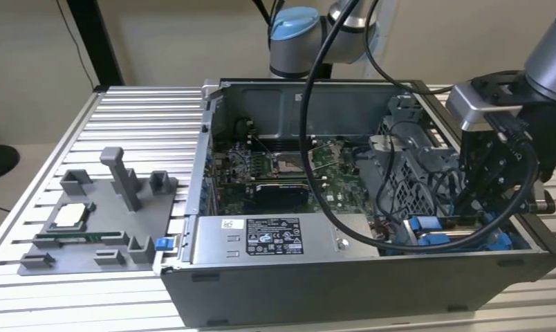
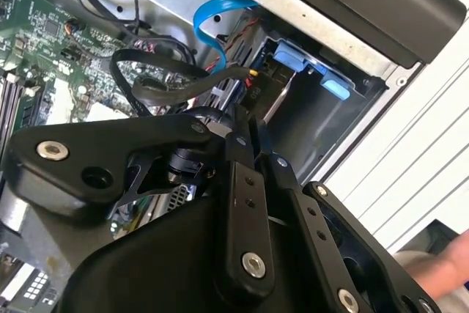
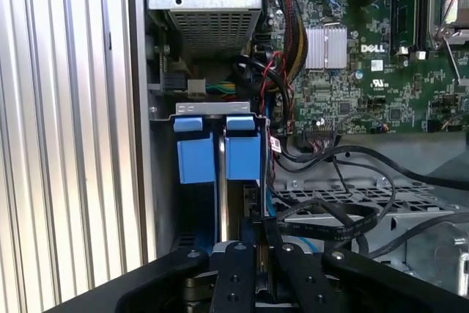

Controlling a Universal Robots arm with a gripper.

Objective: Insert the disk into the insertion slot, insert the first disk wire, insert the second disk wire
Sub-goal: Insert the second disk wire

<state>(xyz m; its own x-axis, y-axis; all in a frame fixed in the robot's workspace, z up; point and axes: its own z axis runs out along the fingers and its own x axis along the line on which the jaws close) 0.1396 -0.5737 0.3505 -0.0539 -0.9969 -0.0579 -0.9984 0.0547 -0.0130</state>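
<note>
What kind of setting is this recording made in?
Probably a robotics lab bench for computer assembly: an open grey desktop computer case with its green motherboard exposed sits on a ribbed aluminium table, beside a grey plastic parts fixture.

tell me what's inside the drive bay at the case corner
Blue plastic tabs of the carrier sit in the drive bay, with the gripper over them. The disk's silver edge can be seen between them.

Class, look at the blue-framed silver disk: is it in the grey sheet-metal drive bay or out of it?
In. The blue-framed silver disk stands edge-up inside the grey sheet-metal drive bay; whether it is fully seated cannot be told.
</note>
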